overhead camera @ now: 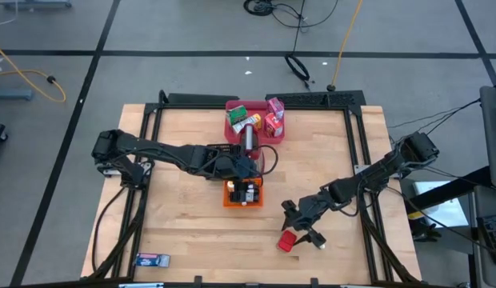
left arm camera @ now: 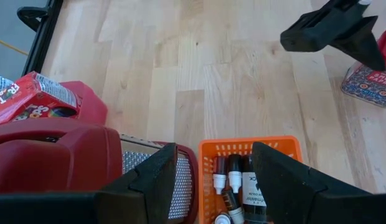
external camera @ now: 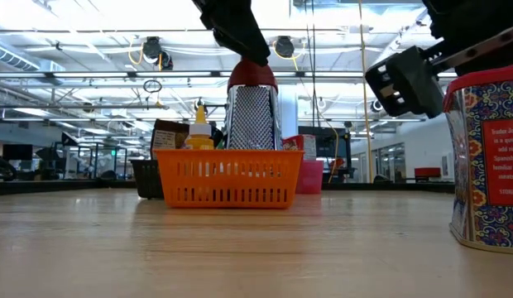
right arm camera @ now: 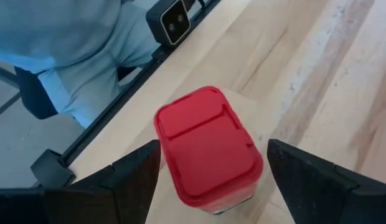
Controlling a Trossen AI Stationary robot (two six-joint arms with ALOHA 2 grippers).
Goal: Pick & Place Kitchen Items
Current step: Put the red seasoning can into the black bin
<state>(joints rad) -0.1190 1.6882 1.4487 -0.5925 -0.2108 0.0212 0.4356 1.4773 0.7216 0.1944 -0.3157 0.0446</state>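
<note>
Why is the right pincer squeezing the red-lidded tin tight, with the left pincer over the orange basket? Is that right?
Not quite. The right pincer is open, fingers apart from the red-lidded patterned tin, as the right wrist view shows. The left pincer is over the orange plastic basket.

A red-lidded tin [overhead camera: 287,241] with a patterned wall stands upright on the wood near the table's front edge, right of centre. Small dark bottles [left arm camera: 235,180] with white caps lie packed in the orange basket [overhead camera: 230,197] at the middle. Red, pink and green cartons [overhead camera: 272,118] sit in the pink tray [overhead camera: 230,128] at the far side. A blue packet [overhead camera: 151,259] lies flat at the front left corner.
</note>
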